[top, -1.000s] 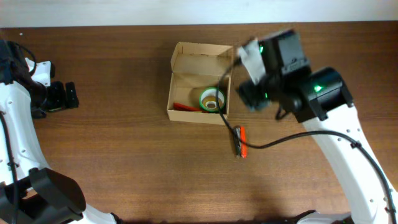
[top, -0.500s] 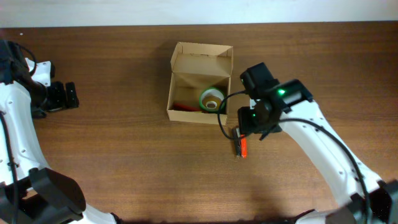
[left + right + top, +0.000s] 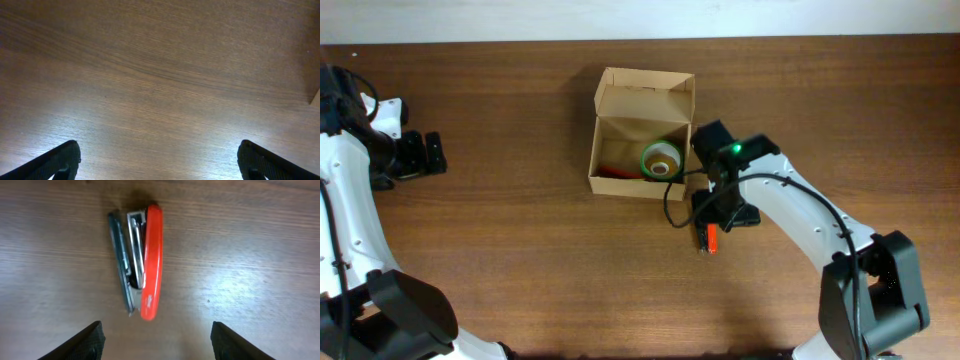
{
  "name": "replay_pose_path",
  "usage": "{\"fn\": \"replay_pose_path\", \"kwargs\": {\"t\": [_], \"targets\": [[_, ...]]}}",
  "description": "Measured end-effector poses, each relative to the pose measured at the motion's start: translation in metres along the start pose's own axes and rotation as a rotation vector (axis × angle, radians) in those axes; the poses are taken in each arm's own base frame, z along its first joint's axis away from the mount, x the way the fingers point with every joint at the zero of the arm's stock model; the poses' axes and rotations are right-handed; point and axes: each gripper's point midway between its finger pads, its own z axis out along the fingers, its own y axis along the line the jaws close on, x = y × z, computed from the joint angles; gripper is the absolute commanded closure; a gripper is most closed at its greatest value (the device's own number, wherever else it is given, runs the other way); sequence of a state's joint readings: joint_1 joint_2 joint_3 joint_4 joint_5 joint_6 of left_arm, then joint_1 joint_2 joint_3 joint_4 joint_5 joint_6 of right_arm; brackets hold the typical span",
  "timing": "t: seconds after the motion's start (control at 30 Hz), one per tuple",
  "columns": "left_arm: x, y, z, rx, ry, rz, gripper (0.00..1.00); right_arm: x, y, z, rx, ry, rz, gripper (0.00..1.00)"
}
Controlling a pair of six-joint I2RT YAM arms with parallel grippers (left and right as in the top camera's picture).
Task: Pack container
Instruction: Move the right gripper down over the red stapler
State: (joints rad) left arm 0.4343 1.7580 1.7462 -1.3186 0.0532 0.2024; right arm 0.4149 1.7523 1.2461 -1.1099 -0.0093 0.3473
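Observation:
The container point(image 3: 642, 100), a brown cardboard box with its flap lid up, sits at the table's middle back. Inside it lie a green tape roll point(image 3: 660, 159) and a red item point(image 3: 613, 171). A red stapler point(image 3: 709, 238) point(image 3: 145, 262) lies on its side on the wood just right of the box front. My right gripper point(image 3: 718, 215) point(image 3: 157, 342) hangs open right above the stapler, which shows ahead of the fingertips point(image 3: 90, 339) and touches neither. My left gripper point(image 3: 432, 153) point(image 3: 159, 160) rests open at the far left over bare wood.
A black cable point(image 3: 677, 205) loops from the right arm across the box's front right corner. The box's edge point(image 3: 315, 97) just shows at the right of the left wrist view. A white wall runs along the table's far edge.
The right arm has swung down from beside the box's right side to over the stapler. The left arm has stayed put.

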Motion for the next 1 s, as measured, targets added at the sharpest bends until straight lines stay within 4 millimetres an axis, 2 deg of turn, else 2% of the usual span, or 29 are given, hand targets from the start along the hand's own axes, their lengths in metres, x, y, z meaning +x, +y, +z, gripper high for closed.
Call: {"fn": "replay_pose_path", "kwargs": {"t": [0.17, 0.33, 0.73, 1.0], "targets": [[0.0, 0.0, 0.0, 0.0, 0.0, 0.0, 0.0, 0.003, 0.002, 0.021, -0.022, -0.005, -0.044, 0.31], [0.0, 0.0, 0.0, 0.0, 0.0, 0.0, 0.0, -0.004, 0.014, 0.029, -0.091, -0.043, -0.06, 0.31], [0.0, 0.0, 0.0, 0.0, 0.0, 0.0, 0.0, -0.017, 0.025, 0.029, -0.145, -0.096, -0.038, 0.3], [0.0, 0.0, 0.0, 0.0, 0.0, 0.0, 0.0, -0.014, 0.024, 0.033, -0.143, -0.089, -0.034, 0.29]]}}
